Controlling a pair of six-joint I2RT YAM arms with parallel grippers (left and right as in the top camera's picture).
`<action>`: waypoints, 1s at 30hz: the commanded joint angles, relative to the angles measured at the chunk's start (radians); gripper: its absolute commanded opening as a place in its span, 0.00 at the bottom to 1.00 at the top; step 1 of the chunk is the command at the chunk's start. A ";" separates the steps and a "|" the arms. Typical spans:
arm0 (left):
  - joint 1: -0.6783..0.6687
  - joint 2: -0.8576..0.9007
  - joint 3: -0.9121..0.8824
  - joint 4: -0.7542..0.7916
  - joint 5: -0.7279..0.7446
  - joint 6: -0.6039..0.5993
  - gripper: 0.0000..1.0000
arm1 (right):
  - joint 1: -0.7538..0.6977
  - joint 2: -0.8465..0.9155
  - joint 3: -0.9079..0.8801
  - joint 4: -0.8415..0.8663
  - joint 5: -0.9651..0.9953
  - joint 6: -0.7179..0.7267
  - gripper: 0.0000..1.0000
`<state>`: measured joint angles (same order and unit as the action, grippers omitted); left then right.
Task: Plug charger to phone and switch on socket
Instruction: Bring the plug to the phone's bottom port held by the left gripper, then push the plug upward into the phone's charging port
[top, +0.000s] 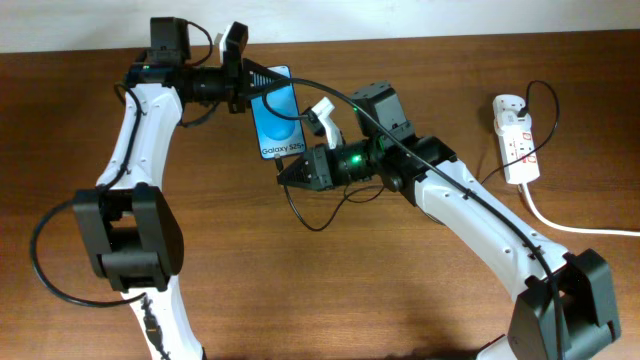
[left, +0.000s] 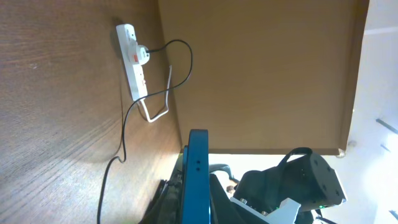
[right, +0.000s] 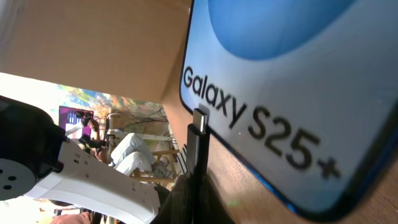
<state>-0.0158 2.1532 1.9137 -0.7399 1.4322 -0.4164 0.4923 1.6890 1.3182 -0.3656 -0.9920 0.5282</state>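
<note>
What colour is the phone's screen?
The phone screen is blue, fading pale around dark lettering; clearest in the right wrist view.

I read "Galaxy S25+" on the bright blue screen of the slim black-framed smartphone (right: 292, 68); red marks on the white elongated power strip (top: 517, 140) are too small to read.

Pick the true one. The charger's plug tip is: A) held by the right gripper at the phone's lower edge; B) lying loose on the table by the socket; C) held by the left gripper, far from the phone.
A: in the right wrist view the charger tip rises from the right gripper and stands bare by the lower edge of the phone.
</note>
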 joint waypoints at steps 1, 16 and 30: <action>-0.003 -0.010 0.010 0.005 0.037 -0.017 0.00 | 0.000 0.004 0.008 0.004 0.006 0.002 0.04; 0.045 -0.010 0.010 0.007 0.000 -0.074 0.00 | 0.000 0.004 0.008 0.004 0.006 0.002 0.04; 0.045 -0.010 0.010 0.007 0.012 -0.088 0.00 | 0.000 0.004 0.008 0.004 0.006 0.002 0.04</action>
<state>0.0284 2.1532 1.9137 -0.7361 1.4059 -0.4915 0.4923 1.6890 1.3182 -0.3656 -0.9913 0.5282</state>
